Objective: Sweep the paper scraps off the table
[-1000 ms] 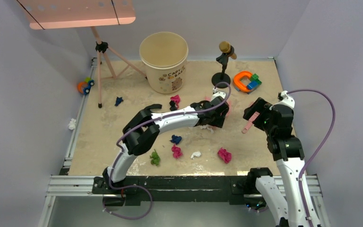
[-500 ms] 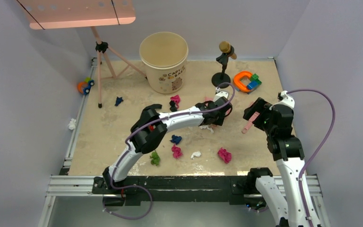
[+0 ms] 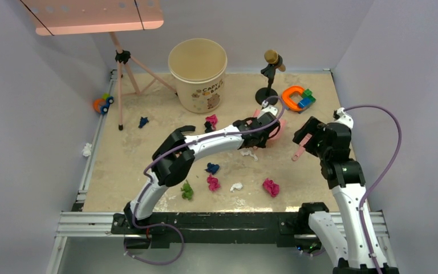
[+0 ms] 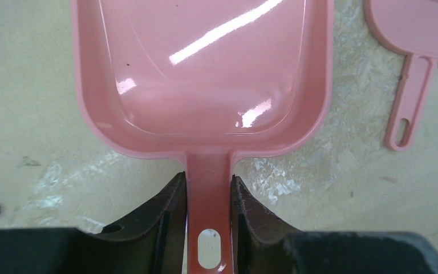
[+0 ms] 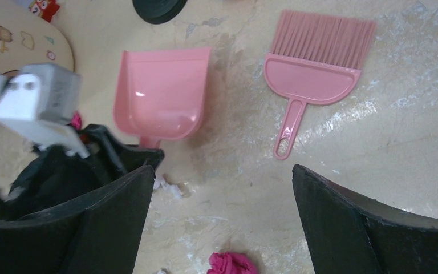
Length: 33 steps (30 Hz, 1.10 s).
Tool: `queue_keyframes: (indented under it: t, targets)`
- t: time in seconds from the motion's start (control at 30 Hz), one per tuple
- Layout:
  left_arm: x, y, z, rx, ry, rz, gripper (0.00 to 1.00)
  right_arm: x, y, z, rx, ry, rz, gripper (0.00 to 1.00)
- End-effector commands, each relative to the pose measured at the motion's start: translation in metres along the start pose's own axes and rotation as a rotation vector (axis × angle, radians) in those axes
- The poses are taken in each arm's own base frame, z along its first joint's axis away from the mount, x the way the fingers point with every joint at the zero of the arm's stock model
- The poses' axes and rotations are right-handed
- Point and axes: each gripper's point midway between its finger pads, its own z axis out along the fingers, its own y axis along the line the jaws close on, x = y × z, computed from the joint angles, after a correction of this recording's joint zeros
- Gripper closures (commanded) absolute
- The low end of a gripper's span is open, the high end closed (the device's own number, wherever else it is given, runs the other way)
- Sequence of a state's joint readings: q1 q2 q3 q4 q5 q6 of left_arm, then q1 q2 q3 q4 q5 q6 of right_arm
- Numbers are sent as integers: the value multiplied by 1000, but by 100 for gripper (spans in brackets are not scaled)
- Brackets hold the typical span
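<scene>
Tool pickup under way, no sweeping yet.
Our left gripper pinches the flat handle of the glossy pink plastic dustpan, pan empty; our right gripper hangs spread near the bristled pink plastic brush. Crumpled paper scraps dot the speckled beige tabletop, mid-table toward its near edge, all left to sweep.

Left end effector pinched; right wide.
</scene>
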<state>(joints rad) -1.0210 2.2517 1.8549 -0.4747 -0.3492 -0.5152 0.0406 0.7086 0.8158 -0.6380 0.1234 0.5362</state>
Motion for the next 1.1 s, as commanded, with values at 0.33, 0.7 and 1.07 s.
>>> queue_keyframes:
  t: [0.33,0.7,1.07]
  targets:
    - [-44,89,-142,-201,-62,14,100,-14,1,7,45,-31,61,6]
    - [-14,151,-258,-174,-183,-138,100,8,-12,40,148,38,161,7]
    - [12,223,-326,-260,-288,-175,100,25,-33,85,266,29,197,7]
